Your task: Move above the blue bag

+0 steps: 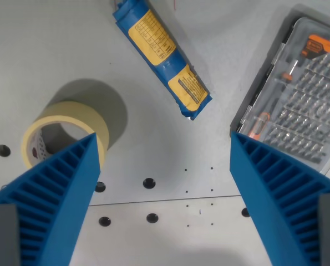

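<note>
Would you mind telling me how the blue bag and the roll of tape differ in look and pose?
The blue bag is long, blue with yellow labels, lying diagonally; the roll of tape is a cream ring. The bag lies clear of the gripper; the tape sits partly behind one finger. Both rest on the table.

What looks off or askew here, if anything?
Nothing damaged or spilled. The blue bag lies diagonally, the tape roll sits flat, the bit case is shut. The tool is open and empty.

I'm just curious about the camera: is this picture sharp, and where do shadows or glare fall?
Wrist view: the yellow masking tape roll throws a soft dark shadow up-right; the clear plastic screwdriver-bit case shows mild glare; the blue-and-yellow bag is sharp; the blue ribbed gripper fingers look slightly soft.
</note>
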Motion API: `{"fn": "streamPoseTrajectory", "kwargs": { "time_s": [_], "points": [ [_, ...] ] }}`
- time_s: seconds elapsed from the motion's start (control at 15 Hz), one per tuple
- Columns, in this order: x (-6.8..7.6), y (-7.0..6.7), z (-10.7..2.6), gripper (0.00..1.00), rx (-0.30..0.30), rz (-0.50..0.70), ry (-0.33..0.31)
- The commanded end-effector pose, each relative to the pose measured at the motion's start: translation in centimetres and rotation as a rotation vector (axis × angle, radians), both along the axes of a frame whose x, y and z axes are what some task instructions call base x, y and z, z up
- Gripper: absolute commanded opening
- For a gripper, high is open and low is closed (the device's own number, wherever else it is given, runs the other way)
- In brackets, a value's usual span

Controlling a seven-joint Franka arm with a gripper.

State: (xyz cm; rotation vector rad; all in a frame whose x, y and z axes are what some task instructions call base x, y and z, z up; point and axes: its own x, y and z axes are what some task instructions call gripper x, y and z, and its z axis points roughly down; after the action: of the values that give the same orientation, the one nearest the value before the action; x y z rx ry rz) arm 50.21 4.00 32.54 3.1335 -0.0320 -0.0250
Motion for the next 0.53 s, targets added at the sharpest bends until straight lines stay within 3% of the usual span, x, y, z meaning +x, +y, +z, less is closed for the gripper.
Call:
{"fn": "streamPoseTrajectory", "kwargs": {
  "time_s": [0.07, 0.53],
  "points": [
    [0.1, 0.0, -0.9, 1.00, -0.002, 0.127, -0.042],
    [0.3, 0.0, -3.9, 1.00, -0.012, 0.278, -0.051]
  ]
}}
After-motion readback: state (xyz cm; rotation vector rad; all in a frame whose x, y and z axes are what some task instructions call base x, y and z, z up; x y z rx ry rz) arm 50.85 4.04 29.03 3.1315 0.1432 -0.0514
